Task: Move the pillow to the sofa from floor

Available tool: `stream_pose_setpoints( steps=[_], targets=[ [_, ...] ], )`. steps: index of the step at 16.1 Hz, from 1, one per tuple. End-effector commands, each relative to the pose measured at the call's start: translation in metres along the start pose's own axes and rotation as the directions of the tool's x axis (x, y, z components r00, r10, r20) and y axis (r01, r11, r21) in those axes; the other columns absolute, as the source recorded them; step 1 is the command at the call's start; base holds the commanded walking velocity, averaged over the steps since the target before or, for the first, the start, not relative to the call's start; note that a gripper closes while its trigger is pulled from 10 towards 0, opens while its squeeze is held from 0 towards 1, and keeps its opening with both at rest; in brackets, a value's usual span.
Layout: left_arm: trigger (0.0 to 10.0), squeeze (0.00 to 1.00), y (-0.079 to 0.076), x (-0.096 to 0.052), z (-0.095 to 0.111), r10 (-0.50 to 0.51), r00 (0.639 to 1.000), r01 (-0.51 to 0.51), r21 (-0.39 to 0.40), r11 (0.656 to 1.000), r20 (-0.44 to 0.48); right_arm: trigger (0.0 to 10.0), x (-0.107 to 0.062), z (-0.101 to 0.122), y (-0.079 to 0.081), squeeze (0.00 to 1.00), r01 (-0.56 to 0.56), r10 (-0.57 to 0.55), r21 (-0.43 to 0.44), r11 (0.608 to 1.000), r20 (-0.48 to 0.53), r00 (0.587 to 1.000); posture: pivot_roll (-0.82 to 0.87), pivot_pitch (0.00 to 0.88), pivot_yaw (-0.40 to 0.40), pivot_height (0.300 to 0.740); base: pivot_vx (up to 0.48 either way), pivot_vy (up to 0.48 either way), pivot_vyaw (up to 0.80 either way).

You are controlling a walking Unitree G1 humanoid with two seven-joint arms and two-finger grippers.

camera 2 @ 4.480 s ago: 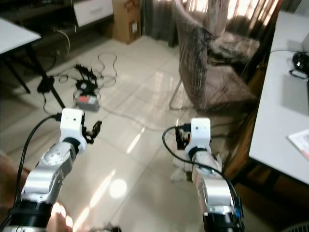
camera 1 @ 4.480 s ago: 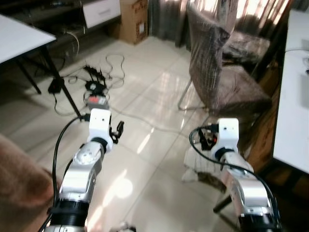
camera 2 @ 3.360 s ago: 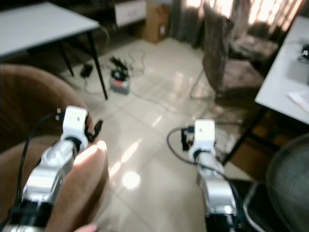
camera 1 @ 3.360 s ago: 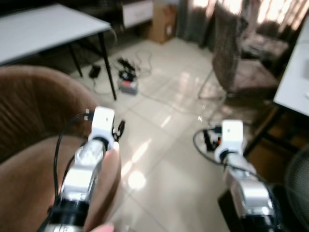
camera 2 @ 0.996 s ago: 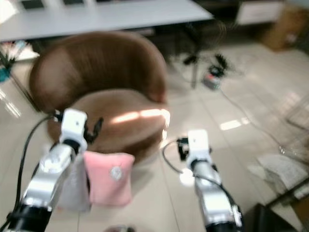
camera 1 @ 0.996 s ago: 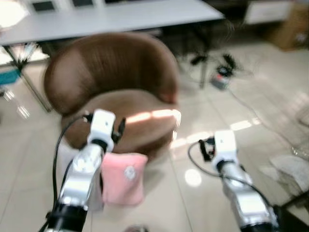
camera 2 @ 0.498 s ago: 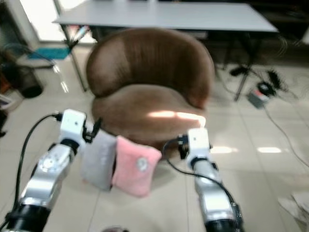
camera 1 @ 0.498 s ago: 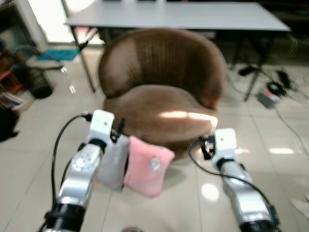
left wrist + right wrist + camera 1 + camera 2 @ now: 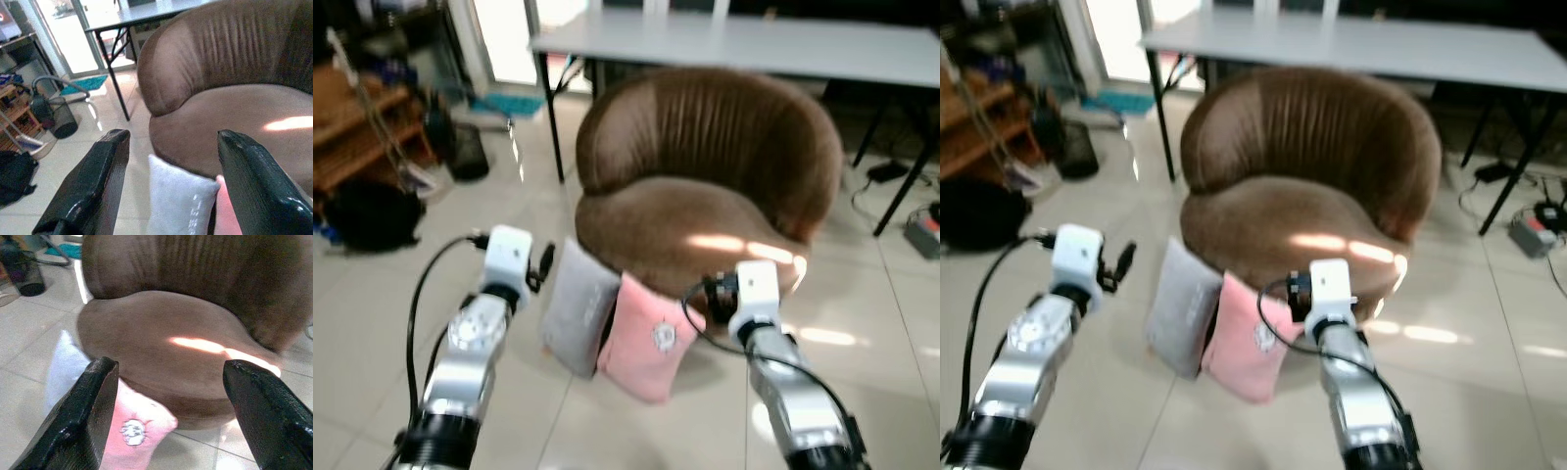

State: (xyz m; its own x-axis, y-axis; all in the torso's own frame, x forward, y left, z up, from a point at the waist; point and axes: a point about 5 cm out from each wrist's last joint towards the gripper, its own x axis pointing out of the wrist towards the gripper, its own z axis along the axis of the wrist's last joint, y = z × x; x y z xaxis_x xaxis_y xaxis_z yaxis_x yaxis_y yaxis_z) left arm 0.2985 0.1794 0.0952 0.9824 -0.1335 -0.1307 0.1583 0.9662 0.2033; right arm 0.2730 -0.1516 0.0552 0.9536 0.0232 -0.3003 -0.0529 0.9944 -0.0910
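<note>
Two pillows stand on the tiled floor, leaning against the front of the round brown sofa (image 9: pixel 705 186): a pink pillow (image 9: pixel 651 338) with a small emblem and, touching it on the robot's left, a grey pillow (image 9: pixel 578 306). Both sit on edge, their long sides running up and tilted back toward the seat, so whichever is taken has only a short lift up and forward onto the cushion. From where I stand, the right gripper (image 9: pixel 168 411) is the nearer one to the pink pillow, hanging just above and in front of its upper corner, fingers spread wide with nothing between them. The left gripper (image 9: pixel 171 181) is also spread wide and empty, held off to the left of the grey pillow and a little apart from it. The head views give the layout: both pillows between the two arms, the sofa behind, a table further back. The right wrist view adds that the pink pillow's top edge lies below the left finger, not centred in the gap, with the seat straight ahead. The left wrist view shows the grey pillow's top corner sitting between its fingers.
</note>
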Motion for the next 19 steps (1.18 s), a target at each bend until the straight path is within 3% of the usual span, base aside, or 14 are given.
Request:
stream_pose_setpoints(
  steps=[1,19],
  targets=[
    [10.0,0.0,-0.0048,0.0026,0.004,-0.014,1.0,0.014,0.001,1.0,0.01,10.0,0.0009,0.0003,-0.0053,0.0,0.02,-0.02,0.008,1.0,-0.004,1.0,-0.03,0.0,0.028,0.74,0.334,0.0,0.0],
    [10.0,0.0,-0.0048,0.003,0.0038,-0.014,1.0,0.014,-0.004,1.0,0.009,10.0,0.0016,0.001,-0.0047,0.0,0.02,-0.02,0.008,1.0,0.008,1.0,-0.03,0.0,0.026,0.74,0.336,0.0,0.0]
  ],
)
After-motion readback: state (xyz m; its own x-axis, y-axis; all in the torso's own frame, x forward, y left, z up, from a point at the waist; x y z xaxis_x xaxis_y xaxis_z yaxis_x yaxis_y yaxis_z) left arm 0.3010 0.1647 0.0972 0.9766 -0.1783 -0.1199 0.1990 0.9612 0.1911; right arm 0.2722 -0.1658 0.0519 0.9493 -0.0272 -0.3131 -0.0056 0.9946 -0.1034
